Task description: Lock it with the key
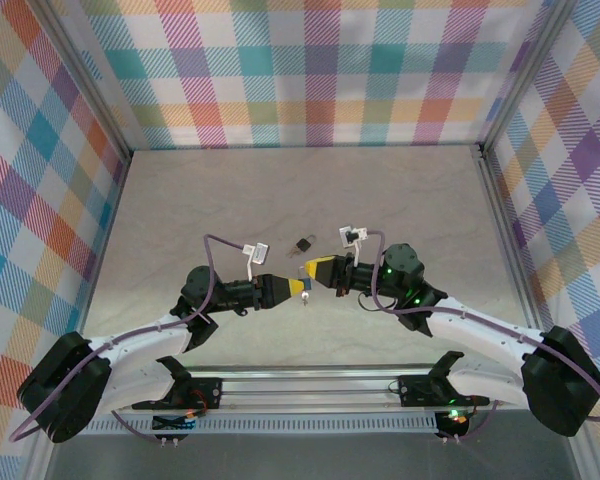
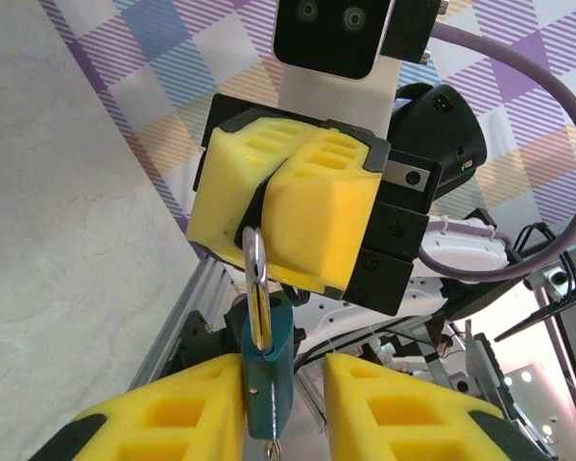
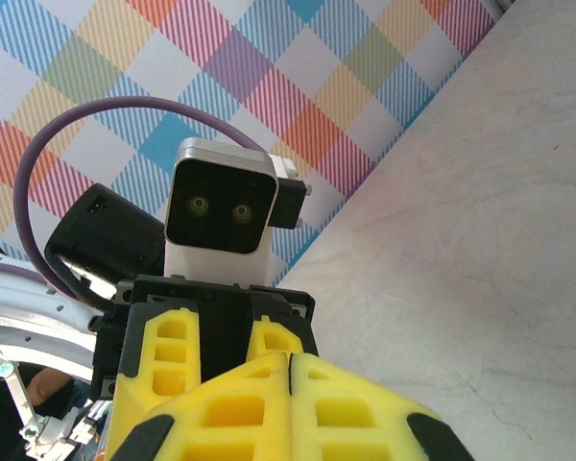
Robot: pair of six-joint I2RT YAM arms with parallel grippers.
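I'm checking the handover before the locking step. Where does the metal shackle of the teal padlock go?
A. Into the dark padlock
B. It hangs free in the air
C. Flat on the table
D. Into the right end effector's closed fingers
D: in the left wrist view the shackle runs up into the seam between the closed fingers of the right end effector, and the padlock's teal body sits between the fingers of the left end effector.
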